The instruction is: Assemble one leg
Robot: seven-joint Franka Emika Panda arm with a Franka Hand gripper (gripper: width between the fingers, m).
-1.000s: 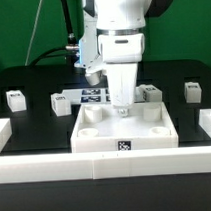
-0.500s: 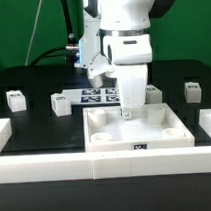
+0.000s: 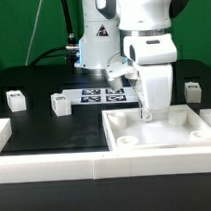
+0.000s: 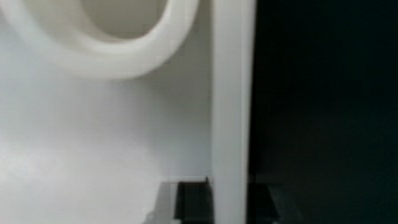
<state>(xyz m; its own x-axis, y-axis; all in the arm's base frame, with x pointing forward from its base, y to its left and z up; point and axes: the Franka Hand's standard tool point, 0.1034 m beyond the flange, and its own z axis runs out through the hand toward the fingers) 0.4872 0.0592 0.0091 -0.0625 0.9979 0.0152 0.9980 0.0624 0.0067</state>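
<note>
Three small white legs with tags stand on the black table in the exterior view: one at the far left, one beside it, one at the right. My gripper is far from the two left legs. It is shut on the back wall of the large white square panel, which lies at the front right. In the wrist view the panel's thin wall runs between my fingertips; the gripper clamps it, and a round corner hole shows.
The marker board lies at the back middle of the table. A low white wall runs along the front, with raised ends at the left and right. The panel sits against the front wall near the right end.
The gripper has moved toward the exterior view's right, dragging the square panel with it from the front middle to the front right. The legs have not moved.
</note>
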